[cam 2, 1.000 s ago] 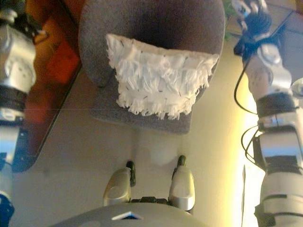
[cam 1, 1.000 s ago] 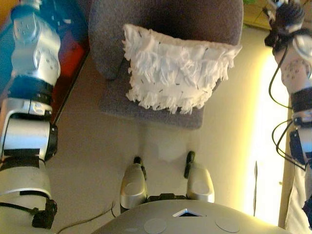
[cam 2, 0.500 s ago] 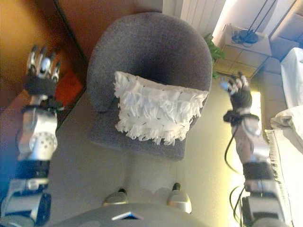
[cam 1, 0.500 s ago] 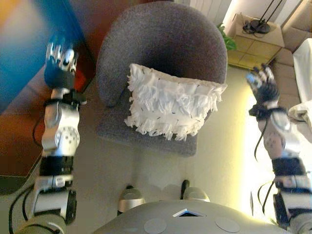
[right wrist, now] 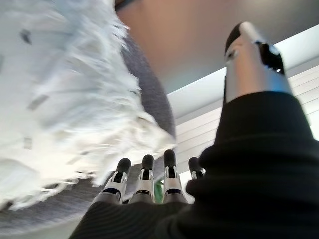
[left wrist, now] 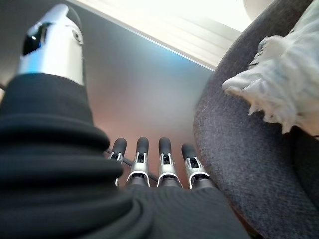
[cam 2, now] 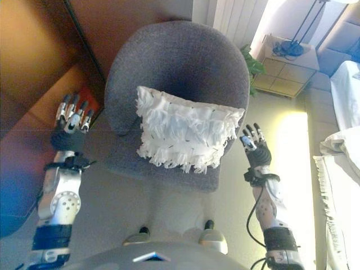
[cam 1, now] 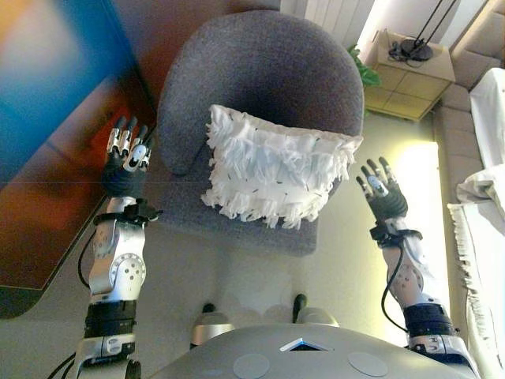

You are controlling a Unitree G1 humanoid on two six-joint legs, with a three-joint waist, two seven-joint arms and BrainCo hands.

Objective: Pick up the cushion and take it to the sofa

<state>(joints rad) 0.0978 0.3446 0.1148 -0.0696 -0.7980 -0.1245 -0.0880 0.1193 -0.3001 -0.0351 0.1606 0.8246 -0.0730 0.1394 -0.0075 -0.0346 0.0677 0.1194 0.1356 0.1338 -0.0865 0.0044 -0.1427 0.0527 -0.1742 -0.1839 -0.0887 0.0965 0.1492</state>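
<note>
Right now the white fringed cushion [cam 1: 276, 174] sits on the seat of a grey round-backed armchair [cam 1: 260, 71], leaning vs. the backrest. Neither hand touches it. Left hand [cam 1: 126, 162] is raised beside the chair's left arm, fingers straight & spread, holding nothing. Right hand [cam 1: 383, 193] is up near the cushion's right corner, just off the chair's right side, fingers also straight, empty. Brown wood furniture w/ a reddish patch [cam 2: 34, 73] stands left of the chair. Small side table [cam 1: 410, 71] & green plant [cam 1: 364, 73] sit behind, to the right. White fabric [cam 1: 485, 189] shows at far right edge.
</note>
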